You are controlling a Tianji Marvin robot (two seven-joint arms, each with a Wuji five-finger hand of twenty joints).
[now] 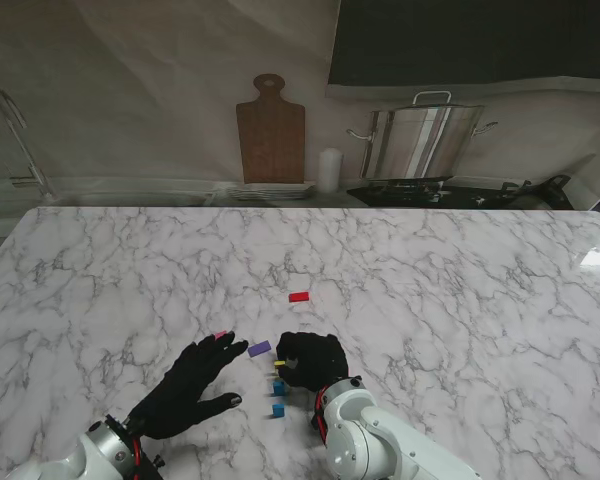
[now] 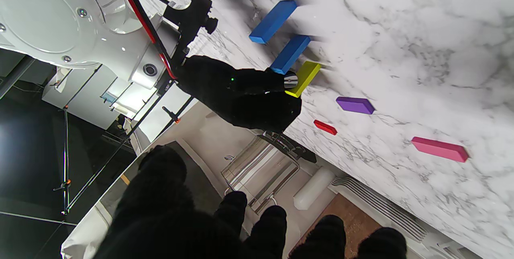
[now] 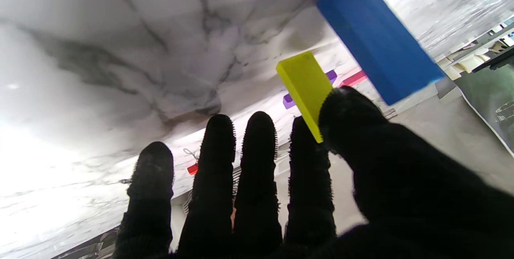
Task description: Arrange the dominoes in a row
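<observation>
Glossy white marble surface (image 1: 460, 290); matt, smooth plastic-looking yellow domino (image 3: 305, 86); fuzzy black cloth-covered fingers (image 3: 257, 150); shiny steel stockpot (image 1: 420, 140); wooden cutting board (image 1: 271, 135).

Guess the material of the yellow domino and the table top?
Yellow domino: probably painted wood or plastic; flat even colour, matte faces, crisp edges, no visible grain. Pinched in the right robot hand. Table top: marble or marble-look laminate; grey veins on white, glossy glare.

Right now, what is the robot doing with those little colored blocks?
It is lining up dominoes. The right hand pinches a yellow domino beside two blue dominoes already standing. The left hand is open, holding nothing. Purple, pink and red dominoes lie flat, waiting.
</observation>
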